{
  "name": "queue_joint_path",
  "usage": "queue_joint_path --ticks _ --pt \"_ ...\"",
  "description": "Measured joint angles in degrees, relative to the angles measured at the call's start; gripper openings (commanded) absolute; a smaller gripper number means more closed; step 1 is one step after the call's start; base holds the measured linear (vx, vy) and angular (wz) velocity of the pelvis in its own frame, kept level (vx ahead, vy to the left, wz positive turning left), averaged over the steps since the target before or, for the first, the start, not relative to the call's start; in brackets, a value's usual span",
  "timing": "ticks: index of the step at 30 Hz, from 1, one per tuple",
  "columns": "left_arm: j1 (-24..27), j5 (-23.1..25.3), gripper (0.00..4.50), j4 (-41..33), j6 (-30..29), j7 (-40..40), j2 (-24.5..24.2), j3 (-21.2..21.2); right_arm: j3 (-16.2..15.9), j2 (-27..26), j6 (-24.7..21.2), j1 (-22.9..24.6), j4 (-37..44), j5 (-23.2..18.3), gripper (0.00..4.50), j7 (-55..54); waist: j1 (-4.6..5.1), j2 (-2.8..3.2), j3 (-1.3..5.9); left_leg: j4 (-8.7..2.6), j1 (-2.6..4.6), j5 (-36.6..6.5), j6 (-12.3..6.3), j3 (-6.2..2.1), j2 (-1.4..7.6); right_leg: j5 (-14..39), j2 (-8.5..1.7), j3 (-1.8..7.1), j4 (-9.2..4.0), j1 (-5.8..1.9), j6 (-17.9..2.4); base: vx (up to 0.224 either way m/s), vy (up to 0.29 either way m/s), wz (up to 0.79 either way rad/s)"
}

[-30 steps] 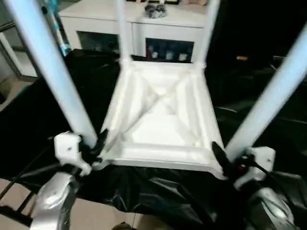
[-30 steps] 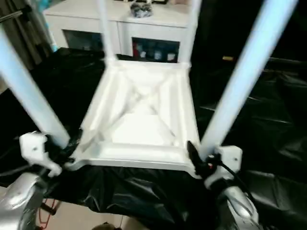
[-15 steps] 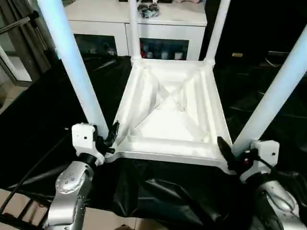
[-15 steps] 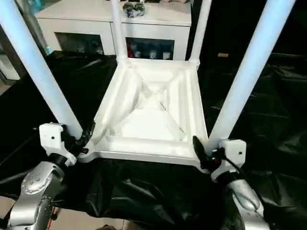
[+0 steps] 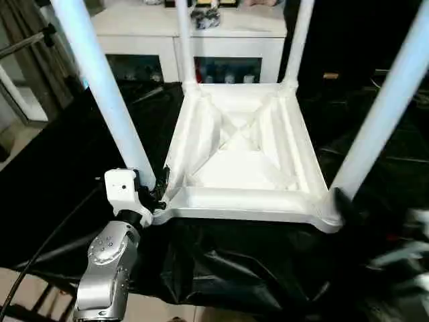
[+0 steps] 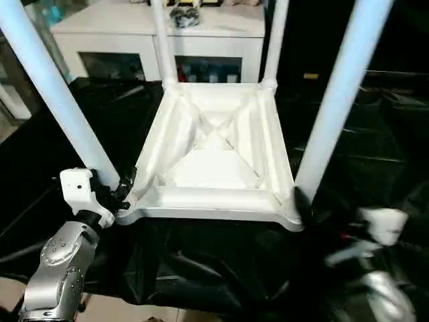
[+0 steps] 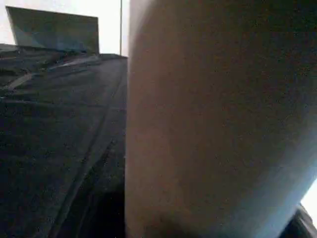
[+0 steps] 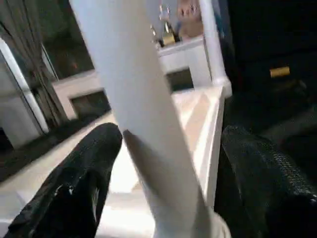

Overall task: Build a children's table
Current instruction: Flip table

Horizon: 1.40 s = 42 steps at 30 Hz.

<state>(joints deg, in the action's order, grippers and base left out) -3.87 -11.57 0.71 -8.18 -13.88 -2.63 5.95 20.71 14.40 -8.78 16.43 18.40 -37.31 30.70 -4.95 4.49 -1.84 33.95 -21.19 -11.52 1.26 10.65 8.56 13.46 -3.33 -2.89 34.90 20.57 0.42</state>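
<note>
The children's table lies upside down on black sheeting, its ribbed white tabletop (image 5: 234,168) facing up. All four white legs stand in the corner sockets. My left gripper (image 5: 155,191) is shut on the near-left leg (image 5: 100,94) just above its socket, and that leg (image 7: 213,124) looms close in the left wrist view. My right gripper (image 8: 171,139) is open. Its black fingers (image 8: 84,173) stand apart on either side of the near-right leg (image 8: 138,109) with gaps to it. In the head views, the right wrist (image 6: 381,225) sits blurred, low and right of that leg (image 5: 382,114).
A white glass-door cabinet (image 5: 154,33) stands behind the table with small objects (image 5: 206,19) on top. Black sheeting (image 5: 255,268) covers the work surface and hangs over its near edge. A black cable (image 5: 40,248) runs past my left forearm.
My right gripper has opened off the near-right leg and drawn back to the right and up. My left gripper keeps its hold. The head camera has shifted.
</note>
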Motion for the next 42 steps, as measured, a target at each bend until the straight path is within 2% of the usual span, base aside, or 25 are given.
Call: queue_joint_path --ticks 4,6,7,8,10,12,16,19,21,23,26,31,37,42 --pt "-0.9 -0.8 2.00 -0.1 -1.7 0.0 0.5 0.3 3.5 3.0 -5.6 1.7 2.3 -10.8 3.65 2.7 -0.24 0.62 -0.01 -0.04 -0.03 0.0 0.00 -0.04 0.00 0.0 0.00 -0.05 0.02 0.05 0.0 0.000 0.000 0.00" --pt "-1.3 -1.8 2.00 -0.6 -3.0 0.0 1.0 0.7 2.6 7.2 -9.9 5.3 5.6 -14.9 3.65 6.9 -0.42 0.90 0.11 -0.04 -0.09 0.0 -0.01 -0.04 -0.01 0.1 0.00 -0.05 0.01 0.06 0.1 0.000 0.000 0.00" --pt "-1.5 -2.5 2.00 -0.7 -3.8 0.1 1.3 1.2 1.3 8.7 -11.1 6.4 6.7 -14.8 3.65 9.2 -0.47 0.91 0.12 -0.04 -0.10 0.0 -0.01 -0.05 -0.01 0.1 0.00 -0.06 0.01 0.08 0.1 0.000 0.000 0.00" --pt "-1.9 -3.3 2.00 -0.9 -4.6 0.2 1.8 1.6 -1.3 11.5 -12.4 8.4 8.1 -14.0 3.65 12.4 -0.55 0.94 0.14 -0.04 -0.20 0.0 -0.01 -0.06 -0.01 0.1 0.00 -0.07 0.01 0.08 0.1 0.000 0.000 0.00" --pt "-2.3 -4.8 2.00 -1.1 -5.5 0.4 2.4 2.3 -4.6 12.4 -13.7 9.5 8.7 -12.5 3.65 15.2 -0.56 0.91 0.15 -0.01 -0.22 0.0 -0.01 -0.10 -0.01 0.1 0.00 -0.10 0.01 0.17 0.1 0.000 0.000 0.00" --pt "-2.5 -6.8 2.00 -1.6 -6.5 0.5 3.4 3.2 -8.0 13.1 -14.9 9.2 8.7 -10.9 3.65 16.1 -0.53 0.89 0.14 0.05 -0.35 0.0 -0.07 -0.10 -0.03 0.1 -0.02 -0.10 0.00 0.26 0.1 0.000 0.000 0.00" --pt "-2.7 -11.1 2.00 -2.9 -9.1 0.3 4.3 5.3 -11.5 14.4 -17.3 5.4 8.3 -7.8 3.83 13.1 -0.53 0.71 0.10 0.21 -0.63 0.1 -0.11 -0.14 -0.04 0.1 -0.03 -0.11 -0.03 0.40 0.2 0.000 0.000 0.00" --pt "-3.3 -14.7 2.00 -4.4 -12.5 0.6 6.0 7.0 -14.4 11.8 -17.6 -1.0 3.3 -2.7 4.13 7.4 -0.65 0.62 0.16 0.33 -0.87 0.1 -0.22 -0.23 -0.04 0.1 -0.04 -0.21 -0.03 0.47 0.1 0.000 0.000 0.00" --pt "-3.4 -17.1 2.00 -4.8 -13.9 0.5 6.2 6.9 -15.9 8.3 -18.3 -3.7 0.9 -2.3 4.37 5.7 -1.22 0.62 0.16 0.32 -1.00 0.1 -0.24 -0.23 -0.03 0.1 -0.04 -0.22 -0.02 0.46 0.2 0.000 0.000 0.00" --pt "-3.4 -17.9 2.00 -5.1 -14.4 0.4 6.2 6.7 -17.4 6.2 -18.7 -5.5 0.5 -3.2 4.49 5.6 -1.89 0.63 0.17 0.35 -1.11 0.2 -0.39 -0.24 -0.03 0.1 -0.05 -0.23 0.01 0.46 0.1 0.000 0.000 0.00" --pt "-3.5 -17.7 2.00 -5.8 -14.6 0.4 6.2 6.0 -17.7 5.0 -19.3 -7.7 -0.2 -5.6 4.50 6.2 -2.39 0.63 0.20 0.51 -1.33 0.3 -0.81 -0.23 -0.03 0.1 -0.11 -0.22 0.00 0.46 0.1 0.000 0.000 0.00" --pt "-3.5 -17.4 2.00 -6.4 -15.4 0.5 6.2 5.4 -17.5 2.7 -19.9 -9.6 -1.2 -9.8 4.50 6.6 -2.56 0.48 0.14 0.58 -1.38 0.3 -0.87 -0.22 -0.03 0.1 -0.13 -0.23 0.02 0.47 0.1 0.000 0.000 0.00" --pt "-3.5 -17.4 2.00 -6.8 -15.7 1.2 6.2 4.6 -15.3 -3.2 -19.9 -15.9 -8.5 -8.1 4.50 -1.4 -1.67 0.03 -0.09 0.54 -1.25 0.3 -0.55 -0.21 -0.03 0.1 -0.13 -0.22 0.13 0.43 0.1 0.000 0.000 0.00" --pt "-3.7 -17.4 2.00 -7.3 -15.7 1.6 6.2 4.1 -13.7 -6.6 -21.0 -17.2 -10.4 -13.1 4.50 -4.3 -0.87 0.05 -0.08 0.52 -1.15 0.3 -0.53 -0.20 -0.03 0.0 -0.13 -0.19 0.14 0.40 0.2 0.000 0.000 0.00"
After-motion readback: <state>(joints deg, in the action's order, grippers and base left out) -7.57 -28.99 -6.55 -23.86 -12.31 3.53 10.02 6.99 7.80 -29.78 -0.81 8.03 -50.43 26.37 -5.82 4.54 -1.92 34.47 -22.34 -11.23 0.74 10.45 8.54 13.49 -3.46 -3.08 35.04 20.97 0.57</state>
